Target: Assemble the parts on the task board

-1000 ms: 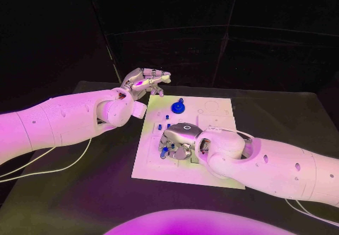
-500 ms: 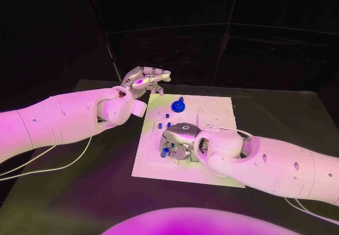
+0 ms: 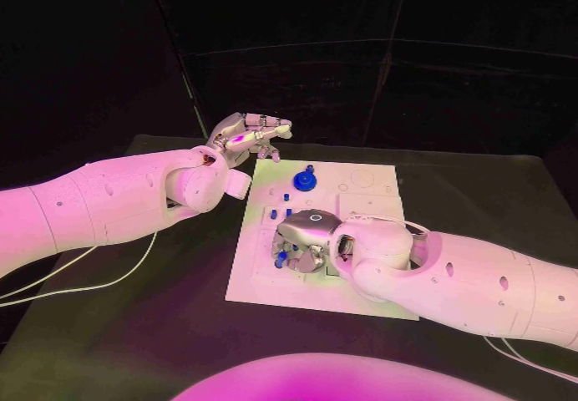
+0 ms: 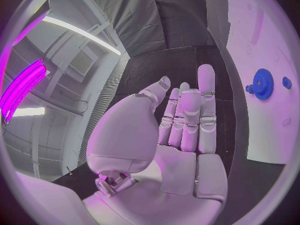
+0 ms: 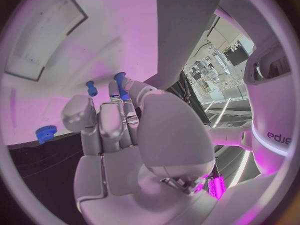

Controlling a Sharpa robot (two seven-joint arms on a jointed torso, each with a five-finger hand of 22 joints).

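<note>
The white task board (image 3: 362,292) lies mid-table. My right hand (image 3: 307,242) hovers low over its left-middle area, fingers curled down, pinching a slim blue peg (image 5: 120,85) at its fingertips; the peg's tip shows beneath the hand (image 3: 281,260). A second small blue peg (image 5: 91,88) stands in the board just beyond it. A blue gear (image 3: 304,180) sits on the board's far part, with small blue pegs (image 3: 286,198) near it. My left hand (image 3: 250,134) is raised past the board's far-left corner, fingers straight and apart from the thumb, holding nothing (image 4: 187,120).
The board's right part carries pale outlines of recesses (image 3: 362,180). A white cable (image 3: 109,284) trails across the table under my left arm. In the left wrist view the gear (image 4: 262,83) and a small blue piece (image 4: 286,82) lie off to the hand's side.
My left hand has not moved. My right hand stays over the same spot on the board with the peg.
</note>
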